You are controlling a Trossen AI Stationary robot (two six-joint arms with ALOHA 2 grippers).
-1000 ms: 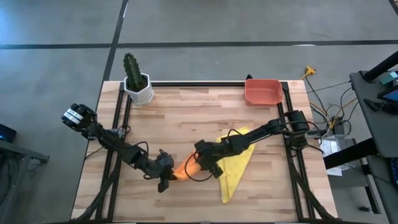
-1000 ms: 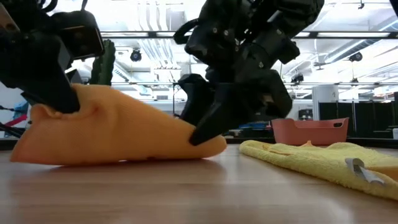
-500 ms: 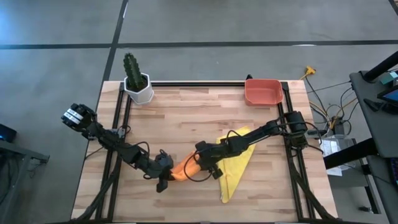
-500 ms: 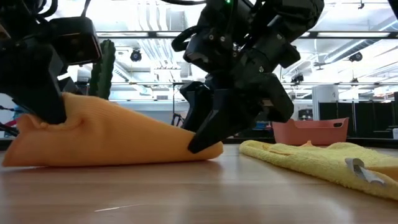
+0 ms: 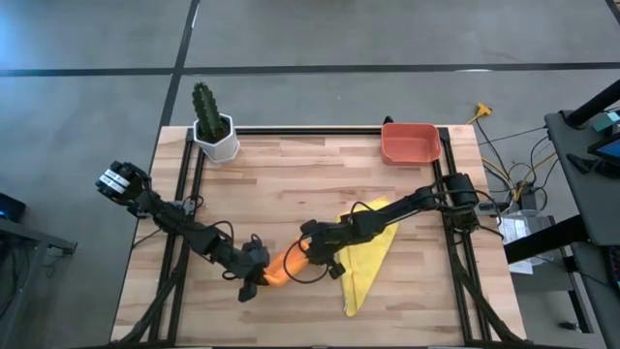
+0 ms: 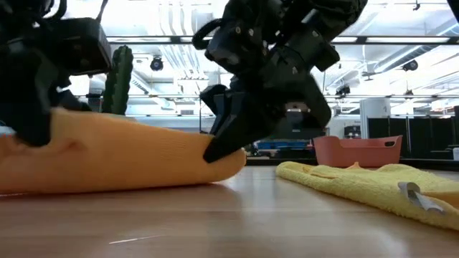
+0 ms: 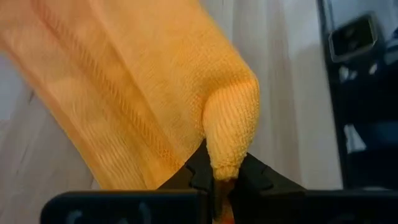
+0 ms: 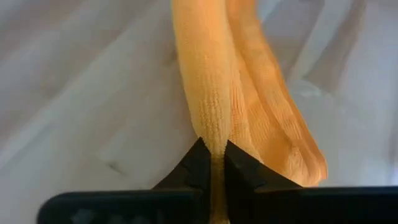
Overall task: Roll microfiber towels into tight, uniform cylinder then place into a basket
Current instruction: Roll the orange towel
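Observation:
The orange microfiber towel (image 5: 279, 269) is a long bunched bundle lying on the table near its front edge, stretched between my two grippers. My left gripper (image 5: 252, 279) is shut on its left end and my right gripper (image 5: 303, 254) on its right end. The yellow towel (image 5: 370, 254) lies spread flat on the wood just right of them, under my right arm. The salmon-red basket (image 5: 410, 142) stands at the far right corner. My left gripper pinches a rounded fold (image 7: 225, 163) at the orange towel's left end between its two fingertips, several layers thick. The bundle runs away from the fingers and its underside (image 6: 86, 188) lies on the table. My right gripper pinches a narrow ridge of the towel (image 8: 213, 142) at its right end between its two fingertips. The fingers slant down from the table's right side (image 6: 224, 143). The bundle stretches away along the fingers' line and rests on the table.
A white pot with a green cactus (image 5: 213, 128) stands at the far left corner. A black frame rail (image 5: 310, 130) runs along the table's far edge and sides. Bare wood lies between the towels and the basket (image 6: 356, 151).
My right gripper has shut on the orange towel's right end, where its fingers stood open around it before. My left gripper has gone a little toward the table's near left, and the towel's raised left end has come down, so the bundle lies lower and longer.

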